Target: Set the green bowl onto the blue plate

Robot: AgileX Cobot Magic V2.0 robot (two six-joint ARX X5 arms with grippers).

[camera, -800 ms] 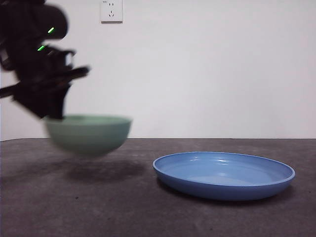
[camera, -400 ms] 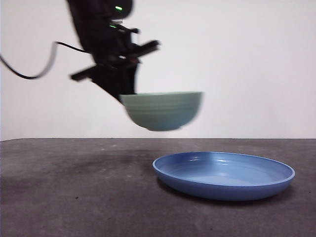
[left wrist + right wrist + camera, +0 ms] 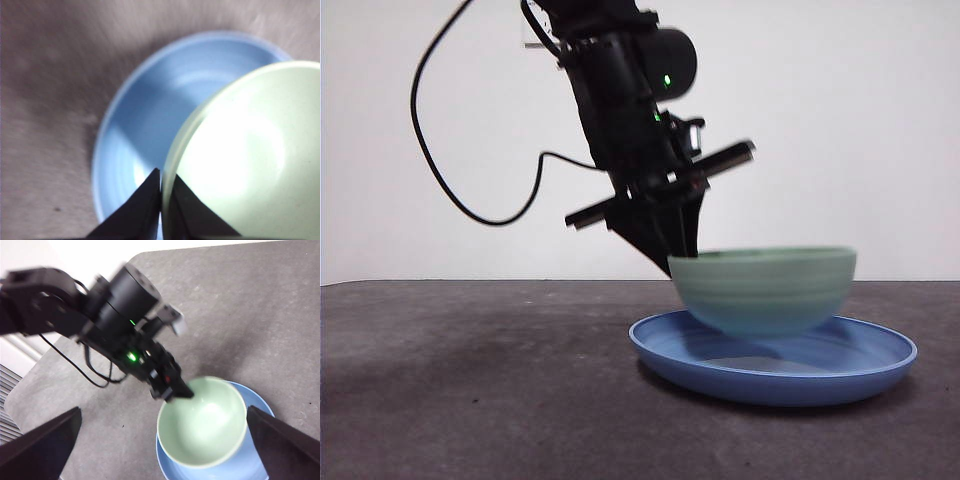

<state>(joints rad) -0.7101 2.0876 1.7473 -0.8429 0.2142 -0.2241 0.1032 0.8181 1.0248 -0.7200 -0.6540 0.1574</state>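
Dark grey table (image 3: 470,400), plain white wall behind. Upper left of centre in the front view, the left gripper (image 3: 680,258) slants down with its jaws pinched on the left rim of the bowl (image 3: 765,288) — the bowl hangs right of centre, just above the plate (image 3: 660,350), apparently not touching. The right gripper (image 3: 160,450) waits high above, jaws spread wide, holding nothing. It looks like the placing step — next, lower the bowl gently, centre it on the plate, then release.
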